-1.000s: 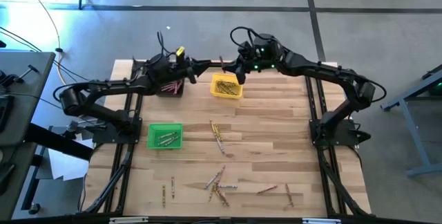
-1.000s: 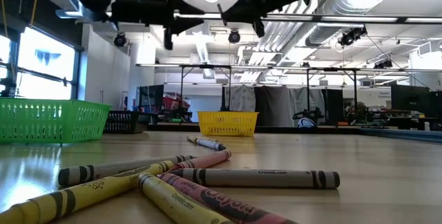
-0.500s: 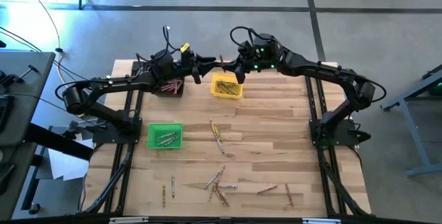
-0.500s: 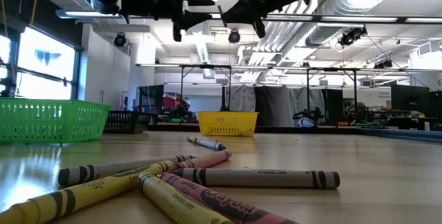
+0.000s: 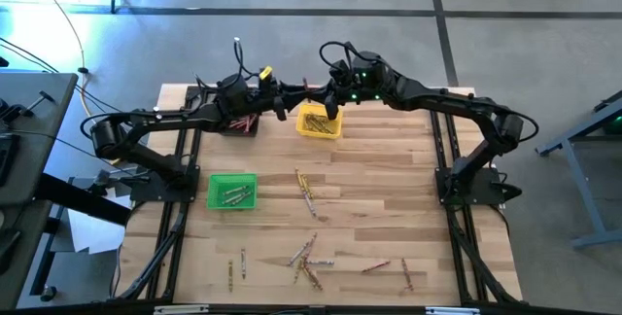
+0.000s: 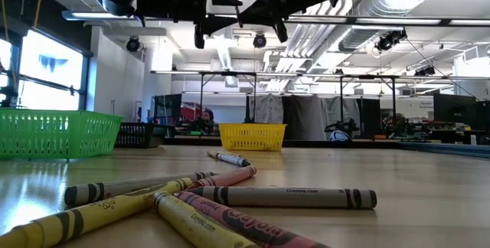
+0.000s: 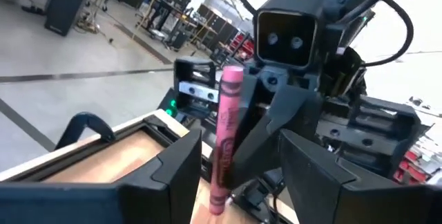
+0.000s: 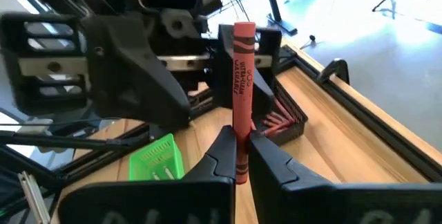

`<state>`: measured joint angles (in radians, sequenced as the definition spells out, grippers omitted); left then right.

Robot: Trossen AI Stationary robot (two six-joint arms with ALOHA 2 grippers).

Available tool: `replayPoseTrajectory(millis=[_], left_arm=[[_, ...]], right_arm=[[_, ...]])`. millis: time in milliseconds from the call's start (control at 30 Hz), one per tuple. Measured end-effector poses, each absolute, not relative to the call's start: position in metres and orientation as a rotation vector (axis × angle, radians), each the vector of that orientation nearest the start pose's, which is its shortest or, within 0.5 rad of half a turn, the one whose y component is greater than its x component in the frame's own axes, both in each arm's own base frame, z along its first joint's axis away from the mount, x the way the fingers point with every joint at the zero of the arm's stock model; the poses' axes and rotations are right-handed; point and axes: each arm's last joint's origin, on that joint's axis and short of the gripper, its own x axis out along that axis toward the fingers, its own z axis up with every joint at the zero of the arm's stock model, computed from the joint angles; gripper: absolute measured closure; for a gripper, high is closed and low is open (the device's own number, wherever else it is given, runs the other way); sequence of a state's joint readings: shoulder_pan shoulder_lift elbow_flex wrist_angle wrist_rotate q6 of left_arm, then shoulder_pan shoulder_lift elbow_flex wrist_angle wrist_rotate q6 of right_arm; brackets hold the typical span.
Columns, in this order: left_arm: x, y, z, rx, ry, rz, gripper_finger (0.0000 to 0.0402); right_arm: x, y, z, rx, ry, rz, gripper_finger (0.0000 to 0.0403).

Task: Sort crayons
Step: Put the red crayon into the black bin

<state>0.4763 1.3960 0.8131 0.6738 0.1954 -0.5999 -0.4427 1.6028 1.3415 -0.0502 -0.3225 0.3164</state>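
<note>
The right tool [image 8: 238, 156] is closed on a red crayon [image 8: 242, 92], which stands upright between its two dark fingers [image 8: 207, 162]. The left tool [image 7: 235, 158] has its fingers spread wide apart, one on each side of this same crayon [image 7: 224, 137], and they do not press on it. In the high view both tools meet at the far side of the wooden surface [image 5: 389, 189]: the left tool [image 5: 289, 94] is between the black bin [image 5: 238, 121] and the yellow bin [image 5: 318, 121], and the right tool [image 5: 333, 104] is above the far edge of the yellow bin.

The yellow bin holds yellow-gold crayons, the black bin holds some red ones, and the green bin [image 5: 232, 192] near the left side holds a few pale ones.

Other crayons lie loose on the surface. A small group [image 5: 307, 192] is near the middle. A second group [image 5: 307, 259] lies crossed over each other close to the near edge, and single crayons [image 5: 377, 267] lie to its right. Two more [image 5: 243, 262] lie to its left. In the low view this near pile [image 6: 207, 202] is yellow, red and grey sticks touching one another, with the green bin [image 6: 53, 133] at the left and the yellow bin [image 6: 253, 136] far behind
</note>
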Motion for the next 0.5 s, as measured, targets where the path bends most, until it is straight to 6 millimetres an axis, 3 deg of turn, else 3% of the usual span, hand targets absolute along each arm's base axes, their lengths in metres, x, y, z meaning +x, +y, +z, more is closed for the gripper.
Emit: replayPoseTrajectory(millis=[200, 500], left_arm=[[0.2756, 0.1363, 0.2879, -0.57, -0.174, 0.25, 0.0238], [0.2757, 0.136, 0.2878, -0.591, -0.173, 0.239, 0.0344]], right_arm=[[0.3404, -0.1486, 0.3332, 0.427, 0.268, -0.157, 0.0398], [0.3404, -0.1482, 0.3326, 0.436, 0.274, -0.156, 0.0398]])
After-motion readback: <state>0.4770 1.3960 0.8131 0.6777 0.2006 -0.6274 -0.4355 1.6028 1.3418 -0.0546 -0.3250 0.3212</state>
